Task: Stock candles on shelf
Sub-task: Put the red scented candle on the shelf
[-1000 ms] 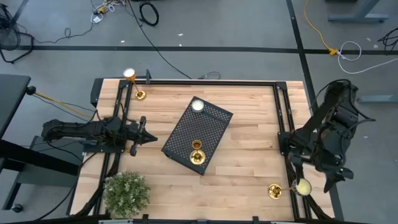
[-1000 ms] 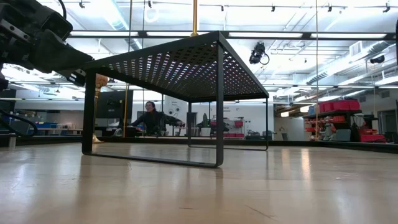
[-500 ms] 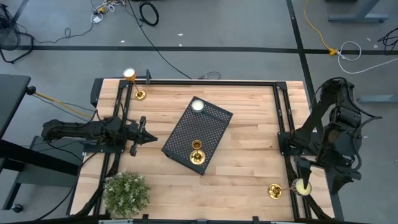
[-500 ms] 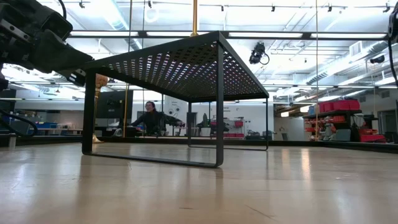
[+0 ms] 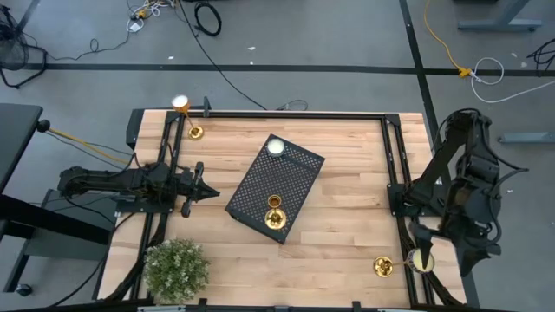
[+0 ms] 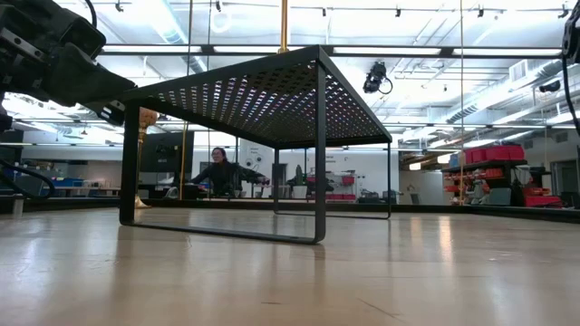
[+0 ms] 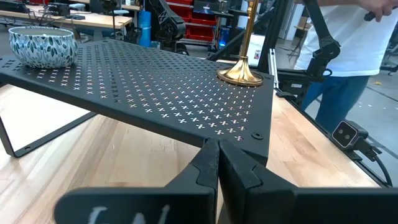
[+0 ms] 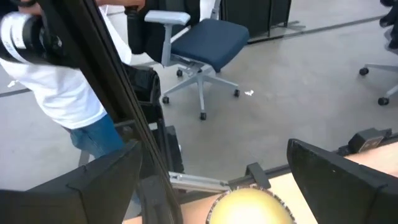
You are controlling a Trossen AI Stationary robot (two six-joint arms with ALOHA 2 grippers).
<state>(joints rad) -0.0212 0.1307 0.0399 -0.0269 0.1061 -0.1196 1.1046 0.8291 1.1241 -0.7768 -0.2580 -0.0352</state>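
Observation:
The black perforated shelf stands on its legs mid-table. One gold candle stands by its round base on the shelf's near end. A second candle stands at the table's far left corner. A third candle stands on its base at the near right, with its pale top below and between the open fingers of my right gripper, which hangs above it without touching. My left gripper is shut and empty, level at the table's left, pointing at the shelf's edge.
A patterned bowl sits on the shelf's far end. A bushy green plant stands at the near left corner. A person in a white shirt stands beyond the table's right side. Bare wood lies between the shelf and the right-hand candle.
My right arm has swung a little toward the table's near edge, over the near-right candle, and its gripper has rolled slightly. The jaws stay open. Candles, shelf and left arm have kept still.

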